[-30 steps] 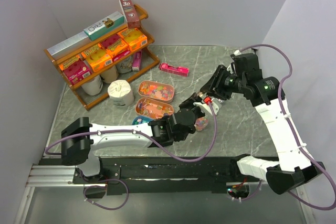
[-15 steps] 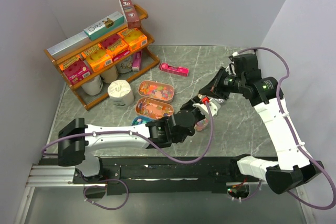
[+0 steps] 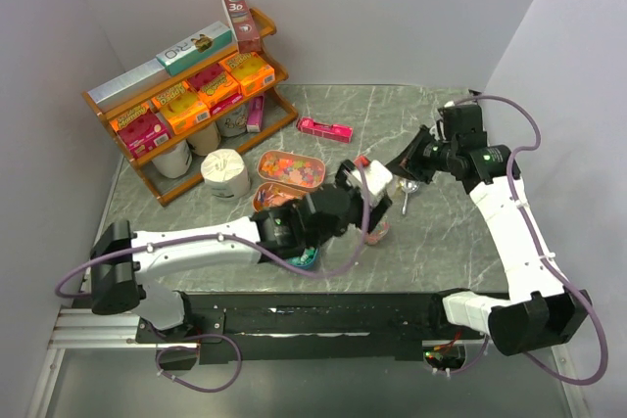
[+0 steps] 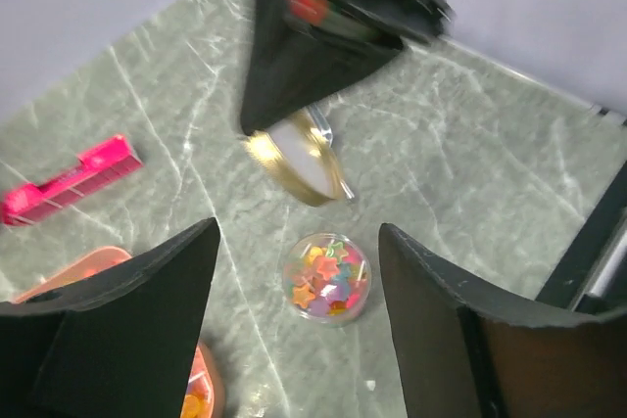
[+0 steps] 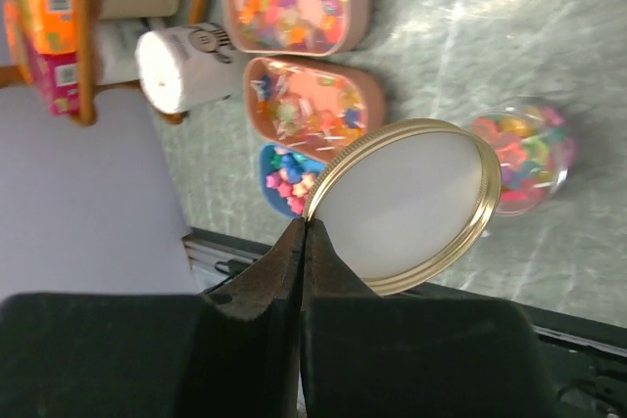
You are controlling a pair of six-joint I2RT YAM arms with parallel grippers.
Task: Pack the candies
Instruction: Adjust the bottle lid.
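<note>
The candies (image 4: 327, 279) are small coloured stars in a clear round jar (image 3: 378, 232) that stands open on the marble table. My left gripper (image 4: 299, 234) hangs above the jar, open, with nothing between its fingers. In the top view the left gripper (image 3: 369, 181) is just behind the jar. My right gripper (image 5: 304, 227) is shut on the rim of a gold lid (image 5: 411, 205), held tilted in the air next to the jar (image 5: 524, 154). The left wrist view shows that lid (image 4: 294, 156) beyond the jar.
Two pink trays of candies (image 3: 292, 168) (image 5: 309, 95) and a blue tray (image 5: 289, 178) lie left of the jar. Behind them stand a paper roll (image 3: 225, 171) and a wooden shelf (image 3: 186, 80) with boxes. A pink comb-like item (image 3: 325, 128) lies at the back.
My left gripper let go of the lid and opened. My right gripper shut on the gold lid.
</note>
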